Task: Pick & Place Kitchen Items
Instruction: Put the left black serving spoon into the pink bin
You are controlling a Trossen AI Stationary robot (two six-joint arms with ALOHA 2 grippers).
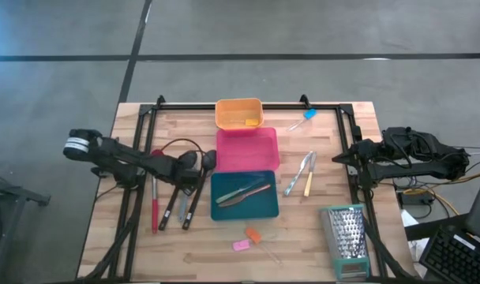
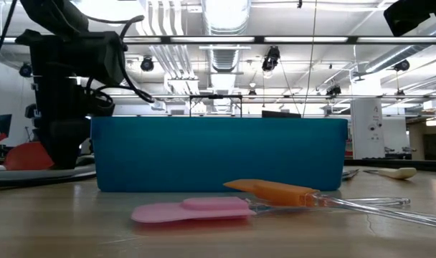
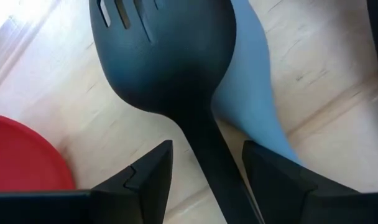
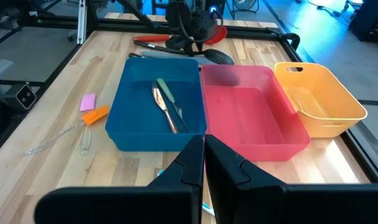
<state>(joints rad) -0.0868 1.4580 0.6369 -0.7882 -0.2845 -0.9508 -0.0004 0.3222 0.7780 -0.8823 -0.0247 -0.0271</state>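
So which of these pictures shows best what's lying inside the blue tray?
The right wrist view: it looks down into the blue tray at two long utensils. The high view shows them smaller, the low view only the tray's wall, the left wrist view none of it.

You have an orange tray (image 1: 238, 113) far, a pink tray (image 1: 247, 148) mid, a teal tray (image 1: 244, 207) near; beside them a black slotted spoon (image 3: 167, 46) (over grey), a red spatula (image 3: 24, 155), and a pale wooden tabletop (image 1: 303, 237).
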